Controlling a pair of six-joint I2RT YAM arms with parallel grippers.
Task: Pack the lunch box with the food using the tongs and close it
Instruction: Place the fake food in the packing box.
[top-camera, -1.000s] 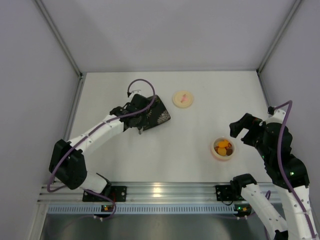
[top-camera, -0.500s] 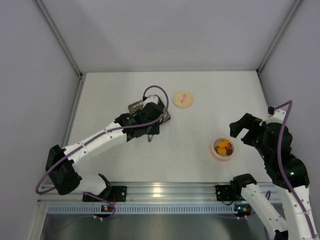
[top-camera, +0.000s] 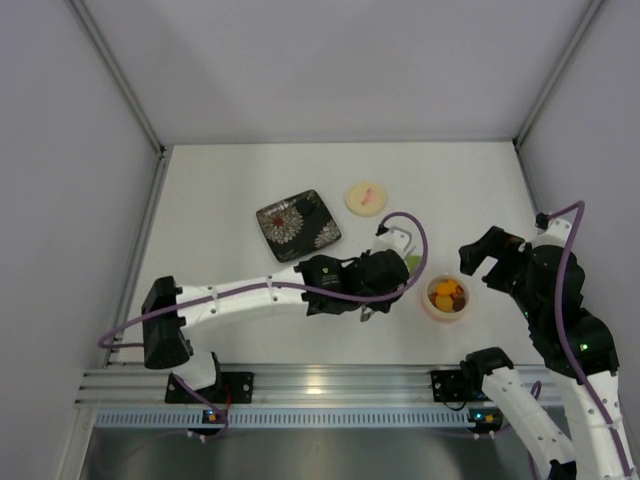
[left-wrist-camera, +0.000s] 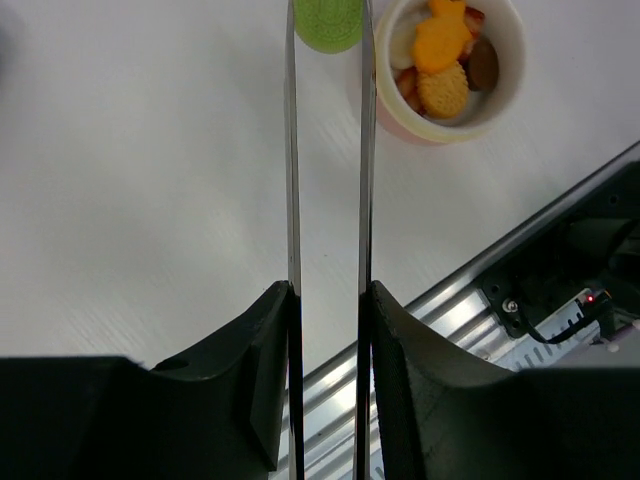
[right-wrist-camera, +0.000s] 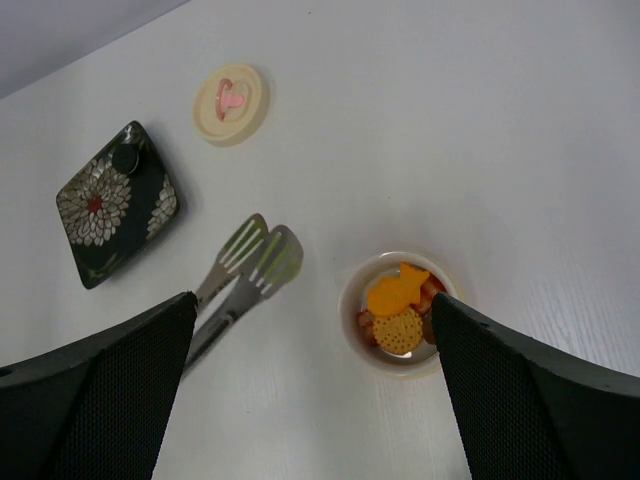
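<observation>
The packing was well along but not finished. The lunch box (top-camera: 446, 296) stood open on the table (top-camera: 230, 180) in front of the right arm. It already held several pieces of food (left-wrist-camera: 445, 40): an orange fish shape, a round brown biscuit, a dark brown bit and something cream.

The left claw (left-wrist-camera: 327, 300) was pressed in on the tongs (left-wrist-camera: 291, 150), one finger against each thin metal arm. The tongs in turn pinched a green piece (left-wrist-camera: 327, 22) between their tips. That piece hung just beside the rim of the lunch box, not yet over the opening, so it seemed to need a short carry and a release.

The patterned plate (top-camera: 298, 224) lay well apart, toward the back left. In the right wrist view one small dark round thing (right-wrist-camera: 125, 157) sat near a corner of it. Whether that was food could not be told; if it was, one more trip was probably due.

The lid (top-camera: 366, 197) lay flat on the table, apart from the lunch box, so the closing had not begun. The right claw (right-wrist-camera: 312, 310) hung above the lunch box, spread wide and holding nothing. What was left, by this reading, was dropping the green piece in, perhaps fetching a last one, and fitting the lid.
</observation>
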